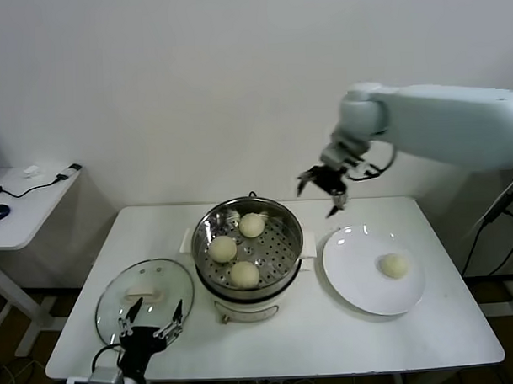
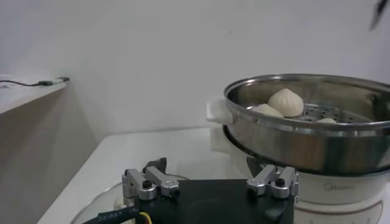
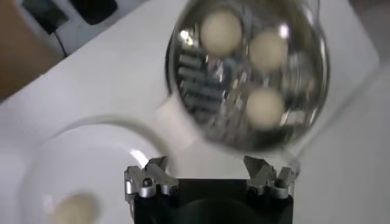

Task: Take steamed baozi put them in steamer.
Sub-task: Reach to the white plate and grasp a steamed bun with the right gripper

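Note:
The steel steamer (image 1: 283, 220) stands mid-table on its cream base and holds three baozi (image 1: 252, 225), (image 1: 222, 248), (image 1: 244, 274). A fourth baozi (image 1: 395, 265) lies on the white plate (image 1: 352, 273) to the right. My right gripper (image 1: 324, 191) is open and empty, in the air between the steamer and the plate, above the table's far side. Its wrist view shows the steamer (image 3: 304, 122) with three buns and the plate bun (image 3: 73, 209). My left gripper (image 1: 151, 318) is open and empty, parked at the front left over the glass lid; its view shows the steamer (image 2: 292, 137).
The round glass lid (image 1: 109, 307) with a cream handle lies flat at the front left of the white table (image 1: 312, 342). A side table (image 1: 25, 204) with cables stands at the far left. A white wall is behind.

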`<state>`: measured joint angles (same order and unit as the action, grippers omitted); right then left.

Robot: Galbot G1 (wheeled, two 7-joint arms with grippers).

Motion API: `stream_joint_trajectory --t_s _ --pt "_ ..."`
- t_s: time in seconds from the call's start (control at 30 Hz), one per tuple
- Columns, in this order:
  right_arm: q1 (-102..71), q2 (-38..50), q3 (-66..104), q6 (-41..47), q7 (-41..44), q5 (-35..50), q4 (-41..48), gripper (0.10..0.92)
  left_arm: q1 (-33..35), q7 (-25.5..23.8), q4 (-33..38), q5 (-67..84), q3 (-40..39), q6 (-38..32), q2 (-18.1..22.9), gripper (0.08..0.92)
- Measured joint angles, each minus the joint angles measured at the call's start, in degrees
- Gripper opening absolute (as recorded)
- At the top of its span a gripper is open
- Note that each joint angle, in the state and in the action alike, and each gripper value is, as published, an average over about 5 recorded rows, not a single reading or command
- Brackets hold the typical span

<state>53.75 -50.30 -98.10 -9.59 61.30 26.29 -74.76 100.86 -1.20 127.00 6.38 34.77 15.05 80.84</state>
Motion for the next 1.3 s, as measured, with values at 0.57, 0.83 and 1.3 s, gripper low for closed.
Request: stream_joint_trajectory --t_s 0.57,0.83,1.3 --pt "-22.6 13.6 11.6 12.9 -1.9 -8.6 9.5 0.823 0.3 -0.3 -1.3 -1.5 0.7 0.1 1.3 0.823" --pt "-34.5 10.5 20.8 15.1 -3.5 -12.9 16.9 0.823 0.2 -0.3 -2.2 -1.7 1.2 0.1 1.4 0.823" --pt "-43.3 6.2 28.3 17.7 -5.1 -15.7 23.0 0.744 0.2 -0.4 -2.6 -1.5 1.2 0.3 0.9 0.823"
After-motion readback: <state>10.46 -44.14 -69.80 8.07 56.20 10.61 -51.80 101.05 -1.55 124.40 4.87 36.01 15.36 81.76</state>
